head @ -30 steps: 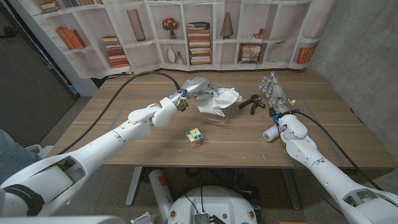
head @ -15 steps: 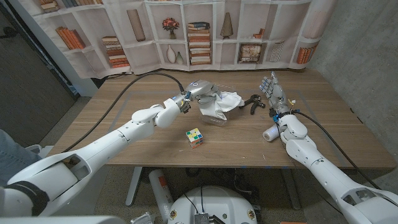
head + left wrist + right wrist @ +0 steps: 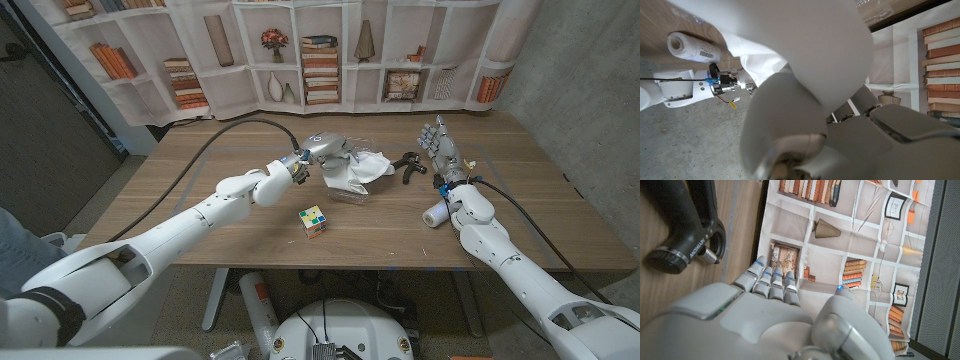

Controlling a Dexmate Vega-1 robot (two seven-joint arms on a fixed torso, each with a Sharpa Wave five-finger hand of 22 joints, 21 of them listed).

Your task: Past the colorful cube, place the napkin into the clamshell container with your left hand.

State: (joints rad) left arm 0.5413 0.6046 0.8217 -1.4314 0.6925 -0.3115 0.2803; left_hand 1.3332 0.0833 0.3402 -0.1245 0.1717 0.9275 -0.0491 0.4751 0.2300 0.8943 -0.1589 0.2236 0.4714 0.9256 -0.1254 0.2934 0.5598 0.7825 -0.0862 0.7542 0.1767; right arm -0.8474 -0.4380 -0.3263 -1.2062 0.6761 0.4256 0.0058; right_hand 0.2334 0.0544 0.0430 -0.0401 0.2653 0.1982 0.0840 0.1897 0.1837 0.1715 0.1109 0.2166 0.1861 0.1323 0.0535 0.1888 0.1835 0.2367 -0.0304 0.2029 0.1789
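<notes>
Napkin (image 3: 366,165) bunched over the clear clamshell container (image 3: 343,180), pinched in the fingers of the left hand (image 3: 325,150), well past the colorful cube (image 3: 312,221). Looks like the lowering step, not yet let go. From the left wrist view, white cloth draped right off the fingers (image 3: 805,60), so definitely held, though exact wrap around it hard to make out.

To do this bit well: keep the wad low and centred over the tray half, push down a touch before letting go, otherwise likely to spring back over the rim. Part of the cloth seems to hang toward the black clamp (image 3: 404,166) side, so worth tucking that in.

Room-wise: cube sits nearer the robot with a fair gap, fine for pulling the arm back. Clamp just beside the container on the far right, tighter there. Right hand (image 3: 437,145) held level, fingers apart, holding nothing, near a white roll (image 3: 434,215). Table (image 3: 180,200) open on the left
</notes>
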